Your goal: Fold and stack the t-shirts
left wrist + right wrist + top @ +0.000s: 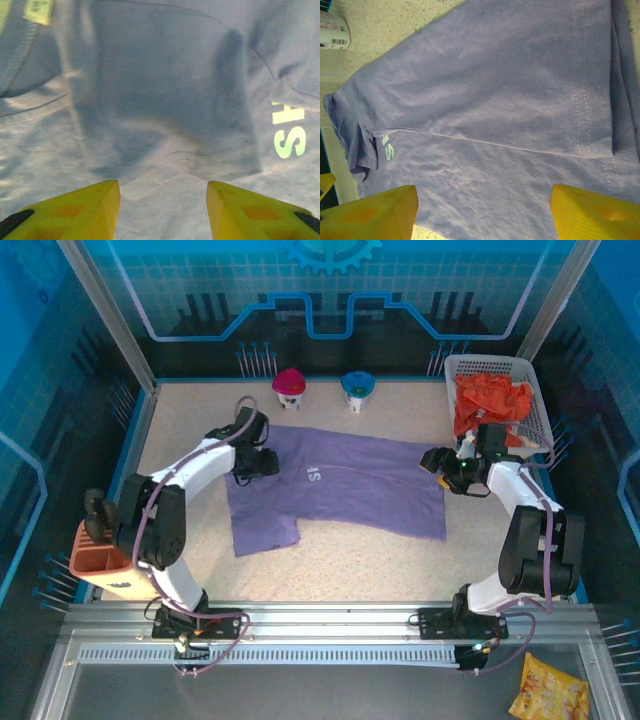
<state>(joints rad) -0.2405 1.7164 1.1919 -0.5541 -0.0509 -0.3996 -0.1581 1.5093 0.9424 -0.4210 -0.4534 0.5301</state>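
Your lavender t-shirt (340, 485) lies spread on the bench (350, 555); the orange-red t-shirts (490, 400) sit in the basket (500, 367). Your left gripper (262, 462) stands part-open over its left edge, and your right gripper (440, 462) stands wide at its right edge, both empty.

From where I stand I count one large lavender-purple cloth t-shirt (340, 490) on the desk (350, 560). There is one white plastic lattice basket (488, 360), and the orange-red cloth (490, 400) in it is too bunched up to count as shirts. There are two small round tubs, the magenta-lidded tub (289, 386) and the blue-lidded tub (357, 388). I also count one orange slotted holder (100, 558), one yellow crinkly snack bag (548, 690), and two white robot arms, the left arm (190, 475) and the right arm (522, 490).
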